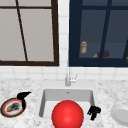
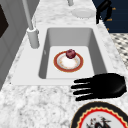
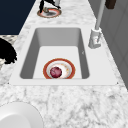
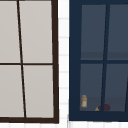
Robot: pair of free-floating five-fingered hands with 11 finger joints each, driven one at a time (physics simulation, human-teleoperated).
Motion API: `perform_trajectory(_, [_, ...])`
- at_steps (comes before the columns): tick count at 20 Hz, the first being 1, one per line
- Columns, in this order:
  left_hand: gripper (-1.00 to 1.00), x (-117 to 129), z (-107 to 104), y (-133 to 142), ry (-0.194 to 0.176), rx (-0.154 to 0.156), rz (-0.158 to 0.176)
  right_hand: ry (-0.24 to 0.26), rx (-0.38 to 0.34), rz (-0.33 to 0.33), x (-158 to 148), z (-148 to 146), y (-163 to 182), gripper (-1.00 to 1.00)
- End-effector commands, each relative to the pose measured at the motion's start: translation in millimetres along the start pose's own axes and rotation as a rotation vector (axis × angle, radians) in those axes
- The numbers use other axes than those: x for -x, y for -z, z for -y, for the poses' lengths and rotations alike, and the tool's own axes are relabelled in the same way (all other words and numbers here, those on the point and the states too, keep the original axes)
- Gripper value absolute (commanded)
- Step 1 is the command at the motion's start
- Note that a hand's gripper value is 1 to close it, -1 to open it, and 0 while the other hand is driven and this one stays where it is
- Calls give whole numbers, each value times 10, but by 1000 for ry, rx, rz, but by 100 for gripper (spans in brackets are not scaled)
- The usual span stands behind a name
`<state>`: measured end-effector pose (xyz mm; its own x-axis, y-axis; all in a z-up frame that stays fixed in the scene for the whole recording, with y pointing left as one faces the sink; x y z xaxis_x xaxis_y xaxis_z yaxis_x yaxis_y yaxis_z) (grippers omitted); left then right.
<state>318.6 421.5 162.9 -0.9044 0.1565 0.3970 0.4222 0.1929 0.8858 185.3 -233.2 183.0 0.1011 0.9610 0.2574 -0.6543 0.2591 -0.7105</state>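
Observation:
My left hand (image 1: 23,96) hovers flat with straight fingers over the marble counter left of the sink (image 1: 67,96), at the far rim of a dark patterned plate (image 1: 13,107). The left side view has the left hand (image 2: 100,86) just beyond that plate (image 2: 100,120), fingers pointing toward the back wall. My right hand (image 1: 94,112) hangs with curled fingers at the sink's right edge, holding nothing, beside a white plate (image 1: 121,113). A large red ball (image 1: 67,115) covers the sink's front. A red-rimmed plate (image 2: 60,65) in the basin carries a dark red fruit (image 2: 70,53).
The faucet (image 1: 68,78) rises behind the basin. Above the counter are a brown-framed window (image 4: 25,60) at left and a dark blue glass-door cabinet (image 4: 75,60) at right, with an orange jar (image 4: 84,101) and a dark red item (image 4: 105,107) inside.

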Motion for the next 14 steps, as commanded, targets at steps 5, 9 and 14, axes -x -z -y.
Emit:
perform_trajectory(5, [-100,-158,-205,-408,-79,19,-63,0,0,0,0,0,0,0])
perform_trajectory(9, [-100,-160,-183,-525,-88,69,-119,0,0,0,0,0,0,0])
perform_trajectory(14, [-100,-195,-80,-748,-74,118,-138,0,0,0,0,0,0,0])
